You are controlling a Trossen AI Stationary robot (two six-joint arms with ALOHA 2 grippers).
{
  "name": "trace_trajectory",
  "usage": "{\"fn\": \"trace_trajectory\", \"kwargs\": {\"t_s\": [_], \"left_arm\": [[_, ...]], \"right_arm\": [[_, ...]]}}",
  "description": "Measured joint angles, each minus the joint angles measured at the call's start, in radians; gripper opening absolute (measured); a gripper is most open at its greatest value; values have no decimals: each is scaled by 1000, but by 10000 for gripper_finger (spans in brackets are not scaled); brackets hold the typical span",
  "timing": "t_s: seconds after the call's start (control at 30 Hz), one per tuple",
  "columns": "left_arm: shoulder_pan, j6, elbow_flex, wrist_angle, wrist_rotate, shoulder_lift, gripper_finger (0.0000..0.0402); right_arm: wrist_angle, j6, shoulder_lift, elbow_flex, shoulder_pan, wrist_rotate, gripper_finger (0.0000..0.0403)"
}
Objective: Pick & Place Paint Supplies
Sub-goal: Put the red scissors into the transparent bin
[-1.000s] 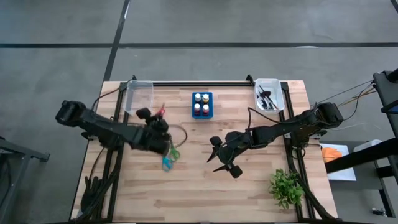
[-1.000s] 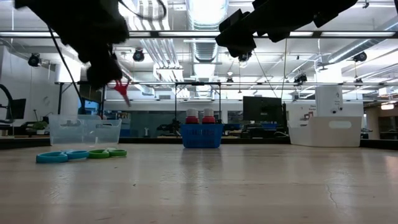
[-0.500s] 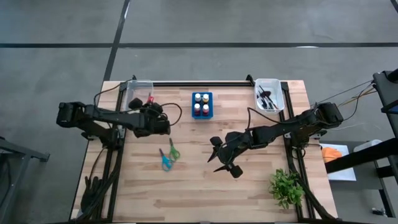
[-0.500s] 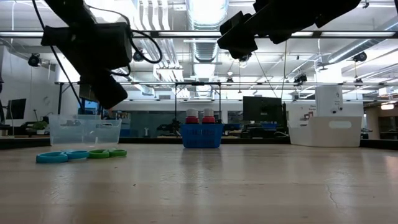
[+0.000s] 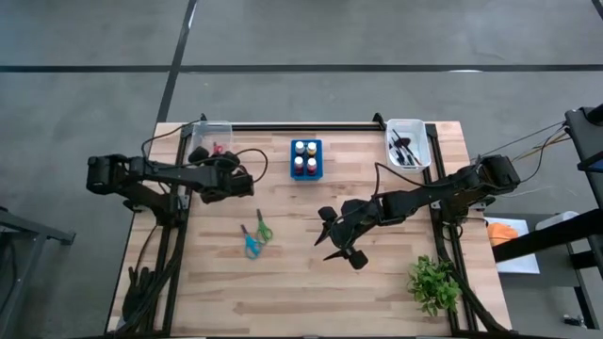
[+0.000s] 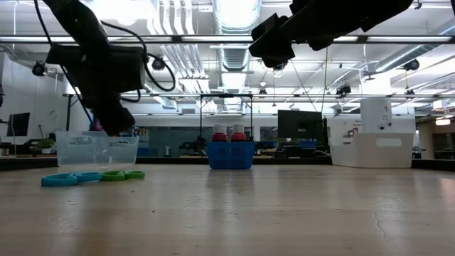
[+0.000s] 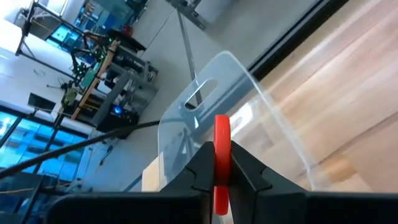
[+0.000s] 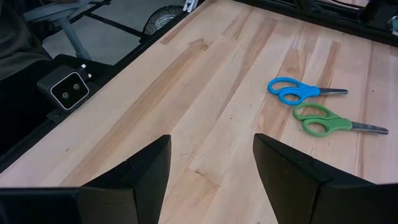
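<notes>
The left gripper [image 5: 209, 153] hangs over the clear plastic bin [image 5: 219, 131] at the far left corner of the bench [image 5: 301, 282]. Its jaws are pressed on the red-handled scissors [image 7: 221, 158], pinching them between the two dark fingers [image 7: 244, 167]. In the left wrist view the red handle stands on its edge in the gap, and its long axis runs forward, toward the bin's transparent wall with the oval grip hole. In the high view only a small red spot shows at the bin's near edge, so the direction of the blades I cannot tell.

The blue-handled scissors [image 5: 250, 243] and the green-handled scissors [image 5: 263, 230] lie flat on the bench, side by side and nearly touching, between the two arms. Their long axes are almost parallel, the loop handles toward the near edge and the metal blades toward the far side. The handles are smooth plastic, the blades thin grey metal.

The right gripper [image 8: 211, 163] hovers above the middle of the bench with its jaws partly open and nothing between them.

The blue square bottle holder [image 5: 305, 158] stands at the far centre with four small paint bottles upright in it. A white bin [image 5: 424, 137] at the far right corner holds dark thin brushes [image 5: 405, 149], lying roughly along its length. The bench top is pale wood in planks.
</notes>
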Motion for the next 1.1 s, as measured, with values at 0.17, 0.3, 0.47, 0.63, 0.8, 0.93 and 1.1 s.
{"fn": "trace_trajectory", "kwargs": {"t_s": [0.17, 0.3, 0.47, 0.63, 0.8, 0.93, 1.1], "left_arm": [[18, -2, -27, 0, 17, -29, 23], [18, -2, -44, 1, 33, -78, 23], [19, -1, -65, 11, 41, -135, 23], [19, -1, -91, 21, 42, -158, 23], [23, 0, -105, 31, 44, -163, 23], [23, 4, -105, 38, 46, -163, 23], [23, 10, -105, 38, 47, -163, 23]], "right_arm": [[0, 0, 0, 0, 0, 0, 226], [0, 0, 0, 0, 0, 0, 226], [0, 2, 0, 0, 0, 0, 226], [0, 3, 0, 0, 0, 0, 226], [0, 3, 0, 0, 0, 0, 226], [0, 3, 0, 0, 0, 0, 226], [0, 3, 0, 0, 0, 0, 227]]}}
